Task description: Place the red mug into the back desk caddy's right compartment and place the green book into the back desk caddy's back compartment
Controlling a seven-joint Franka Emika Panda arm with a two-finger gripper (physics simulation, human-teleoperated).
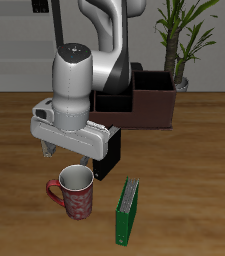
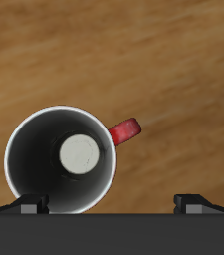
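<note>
Right above the red mug point(image 1: 75, 192) is where the end effector point(image 1: 72, 157) hangs, lined up so it can come down over the rim, and that looks like the first half of the job getting started. The mug sits upright on the wooden surface point(image 1: 184, 170) near the front edge, handle sticking out to one side, with the green book point(image 1: 128, 211) standing just beside it. The back desk caddy point(image 1: 154, 105) is well apart, farther back behind the arm, so both things have a trip ahead of them.

The wrist view is the handy one here: it looks straight down into the mug's white inside point(image 2: 64, 159) and shows the red handle point(image 2: 125, 130) poking off the rim. The fingers point(image 2: 32, 205) are spread wide apart with nothing between them, so it's holding nothing yet. My guess is one finger goes inside the wall and one outside.

The exterior view gives what the wrist can't: the book, the caddy, and how far off they are. The caddy's compartments are partly hidden by the arm though
</note>
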